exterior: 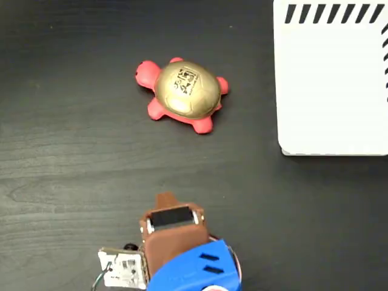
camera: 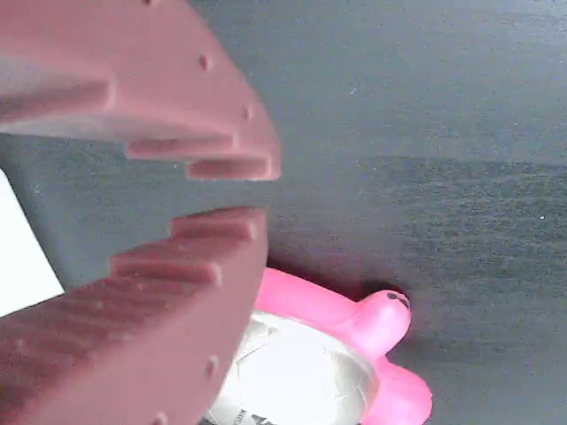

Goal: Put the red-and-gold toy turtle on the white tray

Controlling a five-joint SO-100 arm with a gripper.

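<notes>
One turtle [exterior: 183,92] sits on the dark worktop [exterior: 66,151], toward the far middle in the fixed view, resting flat with its gold shell up and its red head pointing to the picture's left. Well apart from it, the white tray [exterior: 330,91] lies at the far right corner of the worktop, its striped edge along the top of the picture. The arm's brown gripper [exterior: 165,198] stands at the near edge, clear of the turtle. In the wrist view the two ribbed fingers [camera: 177,266] are slightly spread with a narrow gap between their tips, holding nothing; the turtle [camera: 345,354] shows just beyond the lower finger, not touched. A small circuit board [exterior: 124,268] hangs beside the arm.
</notes>
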